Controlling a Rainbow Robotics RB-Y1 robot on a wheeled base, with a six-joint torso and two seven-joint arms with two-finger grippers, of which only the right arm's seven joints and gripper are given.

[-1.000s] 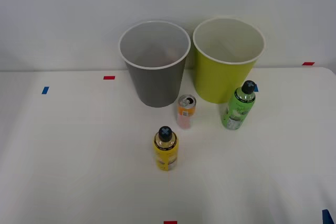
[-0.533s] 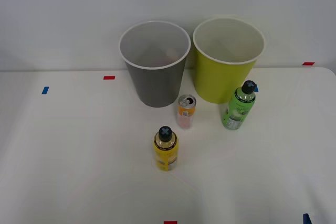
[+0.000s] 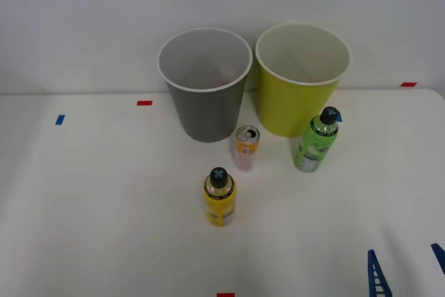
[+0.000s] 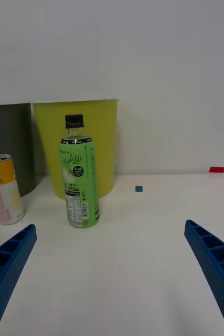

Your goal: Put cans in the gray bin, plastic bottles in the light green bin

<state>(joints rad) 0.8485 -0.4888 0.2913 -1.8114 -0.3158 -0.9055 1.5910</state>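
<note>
The green bottle (image 3: 316, 142) is a slim bright green plastic bottle with a black screw cap and a green-and-white label; it stands upright on the white tabletop (image 3: 104, 199), long axis vertical, cap up, just in front of the light green bin (image 3: 300, 81) at about 5 o'clock from it. The can (image 3: 246, 147) is slim, with an orange upper band, a pale pink-white lower body and a silver top with its tab; it also stands upright, at about 9 o'clock from the green bottle, in front of the gap between the two bins. The yellow bottle (image 3: 220, 196), black-capped and upright, stands nearer the robot, at about 7 o'clock from the can and apart from it. The gray bin (image 3: 205, 88) and the light green bin stand side by side at the far edge of the tabletop, rims close together, both open mouths up, the gray one at 9 o'clock of the lime one. Small red and blue tape marks (image 3: 144, 103) dot the tabletop. The right claw (image 3: 407, 269) shows its blue ribbed fingers (image 4: 9, 262) at about 5 o'clock from the green bottle, spread wide apart and holding nothing. Bare tabletop lies between the claw and the green bottle in the wrist view.
</note>
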